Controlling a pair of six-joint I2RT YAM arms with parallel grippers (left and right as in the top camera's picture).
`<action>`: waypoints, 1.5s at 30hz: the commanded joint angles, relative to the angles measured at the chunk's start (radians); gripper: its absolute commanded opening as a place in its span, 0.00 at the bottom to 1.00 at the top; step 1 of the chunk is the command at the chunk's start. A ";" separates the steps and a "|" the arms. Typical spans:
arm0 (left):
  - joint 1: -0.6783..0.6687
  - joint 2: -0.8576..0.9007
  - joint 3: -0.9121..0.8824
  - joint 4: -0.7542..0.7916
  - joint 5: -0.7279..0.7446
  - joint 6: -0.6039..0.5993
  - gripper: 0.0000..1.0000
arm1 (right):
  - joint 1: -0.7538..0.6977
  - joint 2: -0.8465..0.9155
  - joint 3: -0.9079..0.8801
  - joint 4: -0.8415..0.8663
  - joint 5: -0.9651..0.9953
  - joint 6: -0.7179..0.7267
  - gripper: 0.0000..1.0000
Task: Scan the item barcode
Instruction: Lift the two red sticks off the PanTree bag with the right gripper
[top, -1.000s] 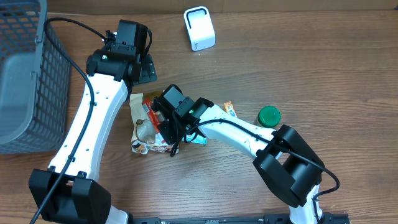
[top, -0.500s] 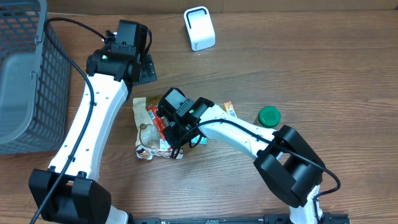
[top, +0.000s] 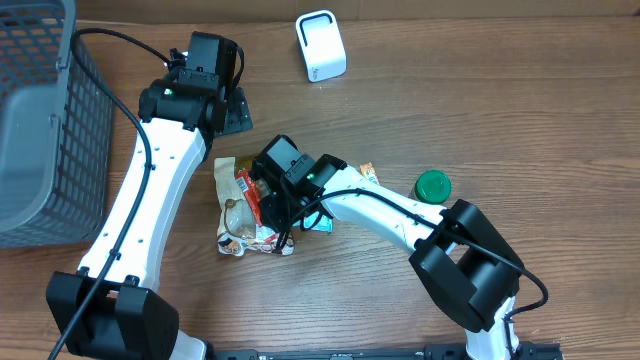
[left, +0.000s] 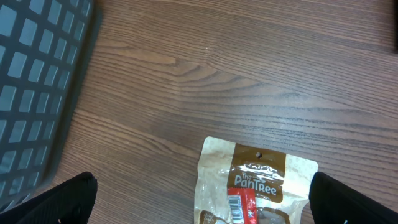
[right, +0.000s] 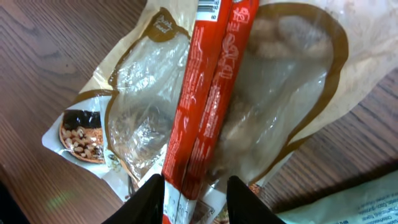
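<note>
the right gripper (right: 196, 194) hangs low over the snack bag (top: 238, 222), which lies flat on the table (top: 520, 110) between the two arms. only its two dark fingertips (right: 149, 198) show, cut off by the bottom edge of the wrist view. they stand partly apart, astride the red stick pack (right: 208, 99) that lies along the bag. a sliver of bag shows between the pack and one fingertip, so the jaws are not clamped on it. from overhead the gripper and its arm cover much of the bag's right side, as well as most of a teal packet (top: 320, 224) just beside it.

the left gripper (left: 204, 180) is spread wide and holds nothing. only its dark fingers show, at the lower corners of its own view. below it the top of the bag reads "pantree", and a barcode (left: 235, 204) on the red pack is cut off at the frame's edge.

the white scanner (top: 320, 45) stands well apart at the far side of the table, and which way its window faces is unclear. a grey basket (top: 45, 120) runs off the left edge. a green cap (top: 433, 186) and an orange packet (top: 370, 174) lie near the right arm.
</note>
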 joint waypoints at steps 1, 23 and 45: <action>0.002 -0.013 0.015 -0.002 0.005 0.019 1.00 | 0.003 -0.039 0.022 0.009 0.014 -0.003 0.34; 0.002 -0.013 0.015 -0.002 0.005 0.019 1.00 | 0.019 -0.030 -0.033 0.050 0.054 0.076 0.34; 0.002 -0.013 0.015 -0.002 0.005 0.019 1.00 | 0.035 -0.026 -0.046 0.055 0.054 0.084 0.34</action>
